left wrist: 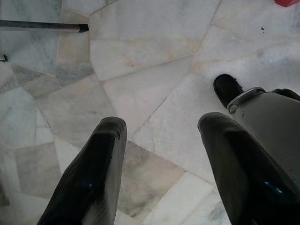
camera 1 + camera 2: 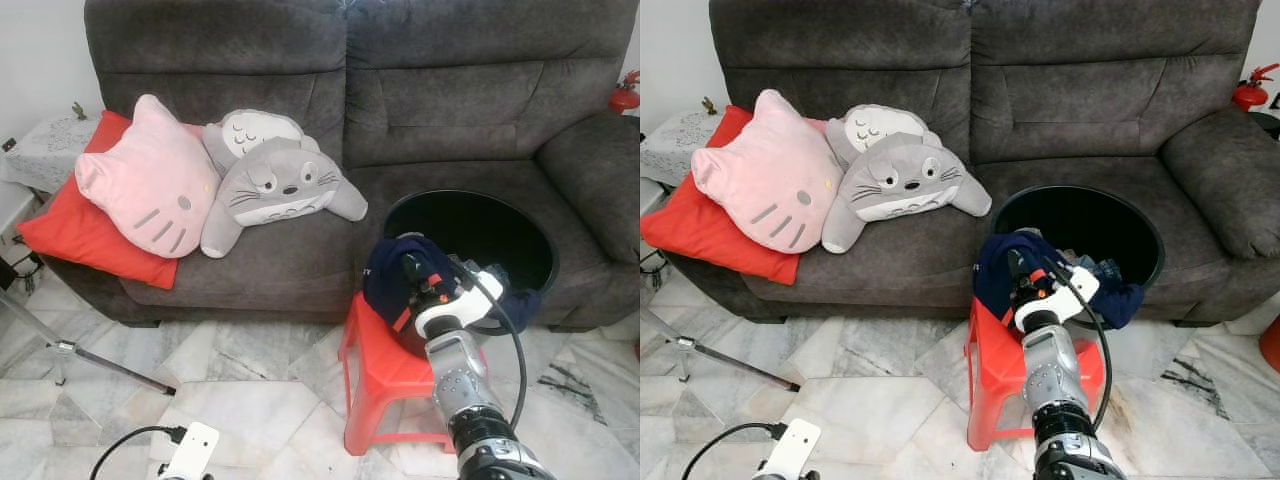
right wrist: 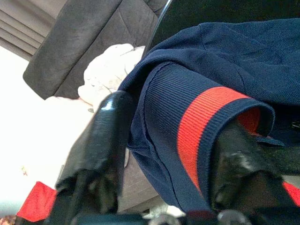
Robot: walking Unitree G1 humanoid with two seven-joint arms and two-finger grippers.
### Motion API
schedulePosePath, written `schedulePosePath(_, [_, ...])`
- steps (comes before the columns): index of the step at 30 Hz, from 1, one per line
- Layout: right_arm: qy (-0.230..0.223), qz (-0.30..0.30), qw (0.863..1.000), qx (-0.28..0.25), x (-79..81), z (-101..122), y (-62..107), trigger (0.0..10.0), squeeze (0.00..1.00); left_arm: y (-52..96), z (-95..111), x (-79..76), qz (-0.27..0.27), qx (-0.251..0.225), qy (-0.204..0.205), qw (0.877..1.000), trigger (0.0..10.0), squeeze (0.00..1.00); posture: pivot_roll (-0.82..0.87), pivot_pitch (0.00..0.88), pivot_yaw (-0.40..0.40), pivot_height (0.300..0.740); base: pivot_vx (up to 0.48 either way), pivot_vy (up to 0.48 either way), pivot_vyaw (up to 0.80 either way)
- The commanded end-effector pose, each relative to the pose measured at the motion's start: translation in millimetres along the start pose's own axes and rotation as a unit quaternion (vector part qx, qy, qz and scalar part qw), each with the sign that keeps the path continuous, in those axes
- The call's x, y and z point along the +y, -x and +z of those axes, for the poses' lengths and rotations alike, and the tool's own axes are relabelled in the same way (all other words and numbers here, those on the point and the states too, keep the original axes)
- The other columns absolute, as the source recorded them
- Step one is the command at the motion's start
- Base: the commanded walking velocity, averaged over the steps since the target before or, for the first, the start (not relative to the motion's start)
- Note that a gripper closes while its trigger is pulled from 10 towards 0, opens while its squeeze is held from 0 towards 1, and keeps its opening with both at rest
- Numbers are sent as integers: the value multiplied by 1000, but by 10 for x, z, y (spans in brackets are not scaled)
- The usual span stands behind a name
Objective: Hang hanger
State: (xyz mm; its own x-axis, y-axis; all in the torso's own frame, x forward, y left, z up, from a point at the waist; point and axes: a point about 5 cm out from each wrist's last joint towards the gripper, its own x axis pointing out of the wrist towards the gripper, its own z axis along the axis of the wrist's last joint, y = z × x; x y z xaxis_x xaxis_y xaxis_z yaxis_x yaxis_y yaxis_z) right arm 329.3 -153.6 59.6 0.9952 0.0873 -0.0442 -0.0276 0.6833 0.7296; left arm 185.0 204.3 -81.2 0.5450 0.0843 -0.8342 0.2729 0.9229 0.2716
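Nothing hung yet — the right gripper [image 3: 164,154], lower right, straddles the navy garment [image 2: 395,280] (fingers parted) on the red stool [image 2: 385,385].

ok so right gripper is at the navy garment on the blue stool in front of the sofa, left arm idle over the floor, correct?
One slip: the stool is red, not blue, as the left eye view shows. The rest holds: the right gripper is at the navy garment on that stool in front of the sofa, one finger inside the red-banded cuff, and the left gripper hangs idle over the marble floor.
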Motion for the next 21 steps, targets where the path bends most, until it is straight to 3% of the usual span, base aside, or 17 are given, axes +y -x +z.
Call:
schedulePosePath(1, [2, -3, 1000, 1, 23, -4, -22, 0, 0, 6, -53, 39, 4, 13, -5, 1000, 10000, 0, -136, 10, 74, 740, 0, 0, 0])
schedulePosePath(21, [15, -6, 1000, -11, 5, 56, -27, 0, 0, 5, -52, 27, 4, 14, -4, 1000, 10000, 0, -139, 5, 70, 740, 0, 0, 0])
